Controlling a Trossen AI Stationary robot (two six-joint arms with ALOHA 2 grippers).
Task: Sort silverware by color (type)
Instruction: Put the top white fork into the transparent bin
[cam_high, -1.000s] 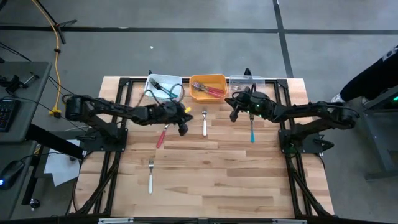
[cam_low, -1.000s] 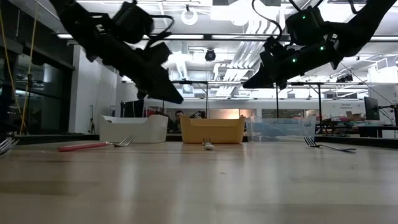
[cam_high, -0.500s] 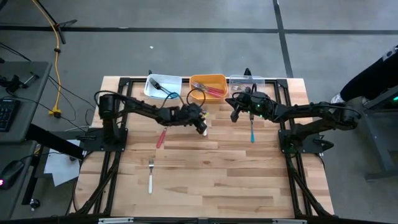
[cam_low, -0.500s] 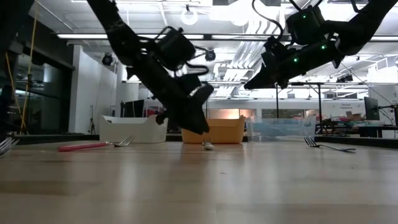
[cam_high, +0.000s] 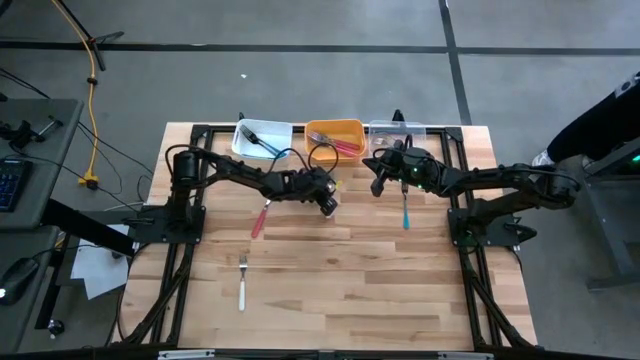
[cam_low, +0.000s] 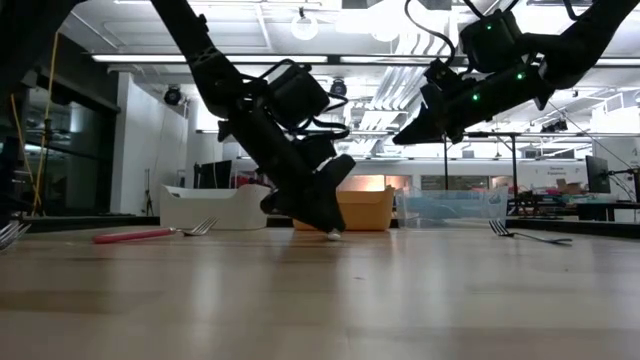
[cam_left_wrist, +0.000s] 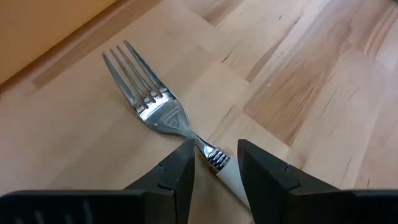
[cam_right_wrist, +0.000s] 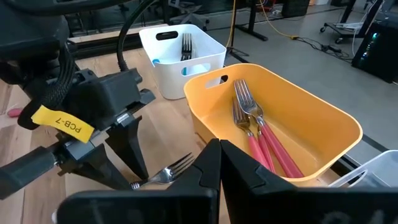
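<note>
The left gripper (cam_left_wrist: 214, 168) is low over the bench (cam_high: 350, 290), its fingers (cam_left_wrist: 180, 171) open astride the neck of a white-handled fork (cam_left_wrist: 155, 112), apparently not gripping it. The right gripper (cam_high: 378, 178) hovers shut and empty near the orange bin (cam_right_wrist: 323, 124), which holds red forks (cam_right_wrist: 264, 140).

forks on table (cam_high: 241, 283): 4 | bins (cam_high: 335, 131): 3 | arms: 2
</note>
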